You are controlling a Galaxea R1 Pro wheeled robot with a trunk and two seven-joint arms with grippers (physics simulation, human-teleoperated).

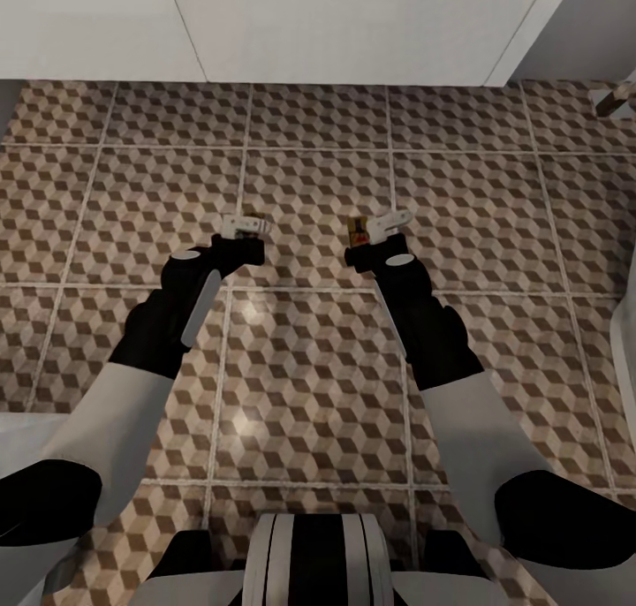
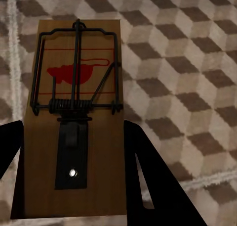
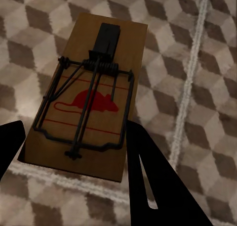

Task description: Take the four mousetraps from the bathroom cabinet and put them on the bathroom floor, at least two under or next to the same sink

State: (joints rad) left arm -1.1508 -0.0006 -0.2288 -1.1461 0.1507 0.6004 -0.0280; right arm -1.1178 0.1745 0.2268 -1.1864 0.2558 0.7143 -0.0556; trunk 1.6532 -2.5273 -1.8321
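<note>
Both arms reach forward over the bathroom floor [image 1: 309,385], whose cube-patterned tiles cover most of the head view below a white cabinet front along the top edge. The left gripper [image 1: 245,225] sits left of centre in that view and the right gripper [image 1: 389,224] right of centre, level with each other and well apart.

Each one carries a mousetrap. In the left wrist view a wooden trap [image 2: 74,117] with a black wire spring and a red mouse print stands between the two dark fingers [image 2: 158,181], which press against its long sides near its lower end. In the right wrist view the second trap [image 3: 89,107] lies at a slant, its lower edge caught between the dark fingers [image 3: 158,181]. So both grippers are closed narrowly, each clamped on a trap. In the head view the right trap shows as a small brown and red patch [image 1: 358,230] just beside the fingertips; the left one is barely visible there.

The traps appear held above the tiles rather than resting on them, though I cannot tell the gap. Holding them by the edges keeps the wire parts free, and carrying two at once probably halves the trips. No sink is visible, so whether this spot suits the drop is unclear.
</note>
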